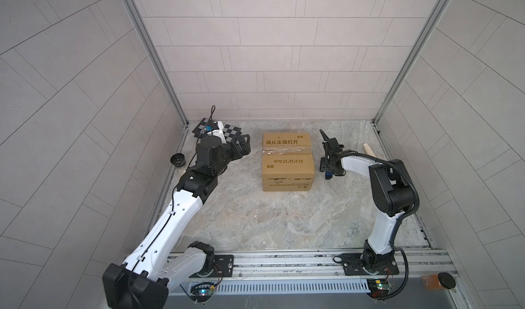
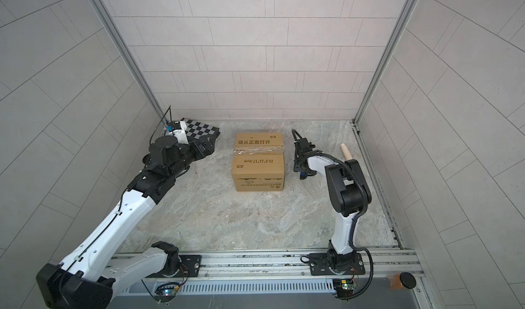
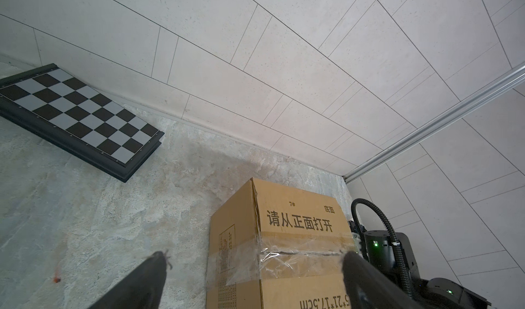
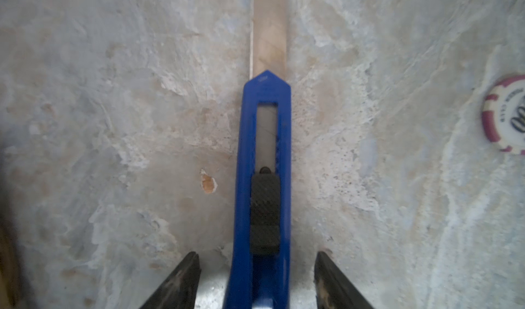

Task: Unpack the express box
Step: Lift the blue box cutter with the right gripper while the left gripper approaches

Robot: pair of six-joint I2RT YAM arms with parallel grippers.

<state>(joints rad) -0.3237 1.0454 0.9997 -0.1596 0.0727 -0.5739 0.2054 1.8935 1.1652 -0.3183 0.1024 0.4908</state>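
Box (image 1: 287,162) sits taped shut in the middle of the surface (image 1: 255,216), my left hand (image 1: 246,144) spread apart near it, my right hand (image 4: 257,255) apart around the knife (image 4: 262,139), so next I should pinch the knife to cut the tape (image 1: 287,151).
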